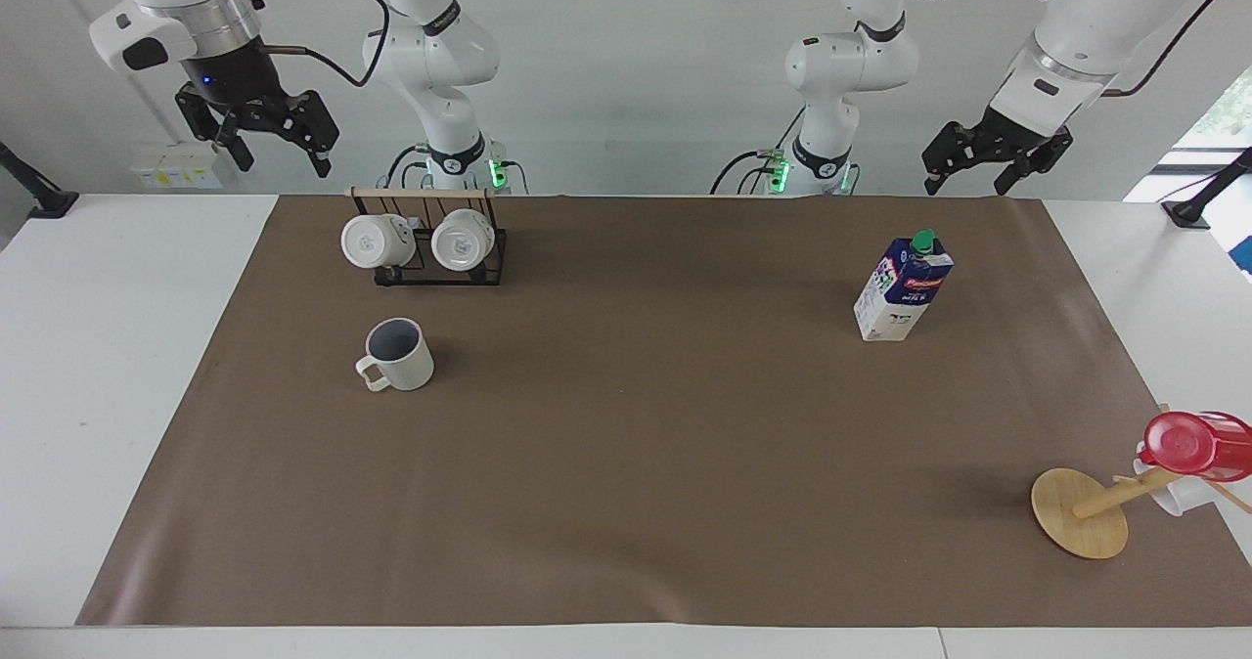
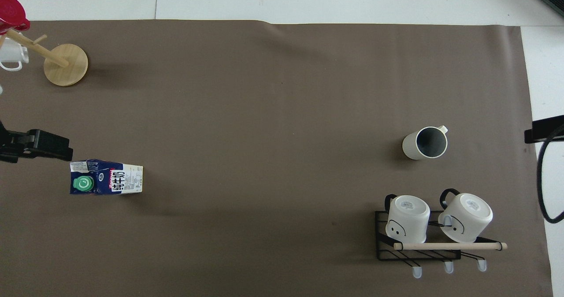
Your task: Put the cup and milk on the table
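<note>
The cup [image 1: 396, 354] [image 2: 425, 142] stands upright on the brown sheet of the table [image 1: 646, 463], toward the right arm's end, its handle pointing diagonally away from the robots. The milk [image 1: 904, 287] [image 2: 105, 177] stands upright on the sheet toward the left arm's end. My right gripper [image 1: 282, 153] hangs open and empty, high over the table's edge by the mug rack. High over the table's edge near the milk, my left gripper [image 1: 963, 182] is open too and holds nothing.
A black wire rack [image 1: 489, 258] [image 2: 381, 244] with two white mugs stands between the cup and the robots. A wooden mug tree [image 1: 1081, 512] [image 2: 66, 64] carries a red cup [image 1: 1193, 444] and a white mug at the left arm's end, farther from the robots.
</note>
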